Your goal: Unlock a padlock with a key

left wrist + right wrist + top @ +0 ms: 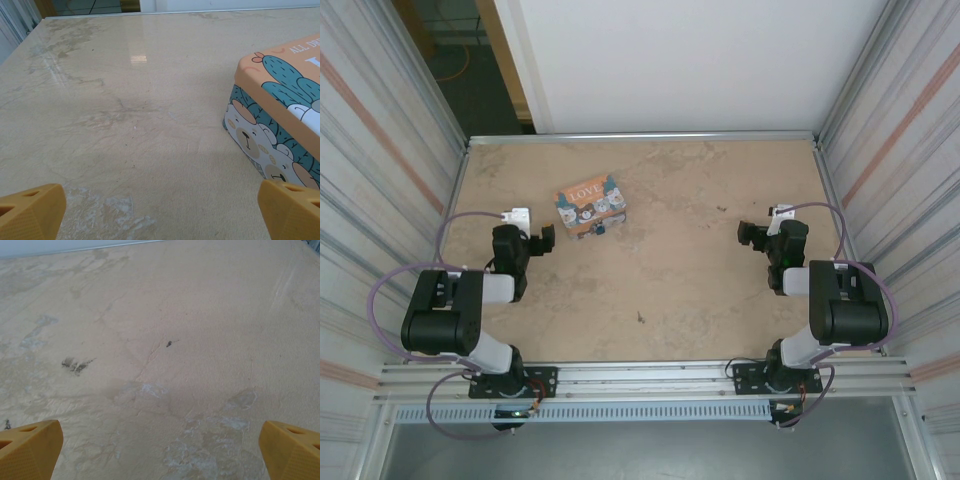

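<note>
A tiny dark blue padlock (600,228) hangs at the front side of the colourful "LOVE" box (591,205) on the left half of the table. The key is out of view. My left gripper (542,243) hovers just left of the box, open, with nothing between its fingers. In the left wrist view the box (280,115) fills the right side, and my left gripper (160,215) has yellow fingertips (30,212) spread wide over bare tabletop. My right gripper (752,235) is on the right half, far from the box. It (160,452) is open and empty too.
The beige marbled tabletop (680,290) is walled by metal panels on the left (390,200) and right (900,190), with a white wall behind. A small dark speck (169,344) and worn patches mark the surface ahead of the right gripper.
</note>
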{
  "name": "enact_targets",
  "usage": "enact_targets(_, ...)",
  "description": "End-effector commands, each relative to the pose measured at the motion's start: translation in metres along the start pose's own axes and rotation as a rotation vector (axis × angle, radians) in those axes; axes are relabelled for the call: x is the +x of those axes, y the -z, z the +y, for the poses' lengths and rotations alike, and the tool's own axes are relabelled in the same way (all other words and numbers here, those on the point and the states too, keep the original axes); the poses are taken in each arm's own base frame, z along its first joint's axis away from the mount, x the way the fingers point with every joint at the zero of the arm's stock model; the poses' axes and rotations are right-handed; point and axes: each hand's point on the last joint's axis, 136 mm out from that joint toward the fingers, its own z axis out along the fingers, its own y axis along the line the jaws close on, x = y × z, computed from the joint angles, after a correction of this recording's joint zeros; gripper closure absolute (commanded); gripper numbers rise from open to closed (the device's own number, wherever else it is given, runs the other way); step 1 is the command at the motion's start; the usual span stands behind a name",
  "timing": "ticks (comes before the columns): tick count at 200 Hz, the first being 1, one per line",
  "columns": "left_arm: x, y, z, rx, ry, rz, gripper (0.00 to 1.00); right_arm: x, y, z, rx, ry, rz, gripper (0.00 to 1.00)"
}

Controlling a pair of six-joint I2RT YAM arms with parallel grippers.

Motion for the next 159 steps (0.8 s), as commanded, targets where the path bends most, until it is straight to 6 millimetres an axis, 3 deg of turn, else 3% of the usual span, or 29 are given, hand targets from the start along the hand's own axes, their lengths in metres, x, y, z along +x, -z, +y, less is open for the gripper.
enact_targets(1, -0.01, -0.002, 0.001, 0.001, -0.012, -0.026, 0.01, -0.006, -0.002, -0.001, 0.007, -0.016, -0.011, 0.01)
enact_targets(51, -0.024, 0.015, 0.006, -0.02, 0.002, -0.067, 0.01, -0.021, 0.008, 0.003, -0.018, -0.016, -0.012, 0.01)
enact_targets(103, -0.063, 0.044, 0.02, -0.079, 0.079, -0.109, 0.01, -0.048, 0.033, 0.01, -0.049, -0.13, 0.026, 0.01)
enact_targets(126, -0.072, 0.048, 0.013, -0.029, 0.163, -0.017, 0.01, -0.063, 0.047, 0.036, -0.162, -0.256, 0.076, 0.01)
enact_targets(159, -0.072, 0.049, -0.004, 0.06, 0.349, 0.136, 0.01, -0.08, 0.064, 0.102, -0.307, -0.31, 0.115, 0.01)
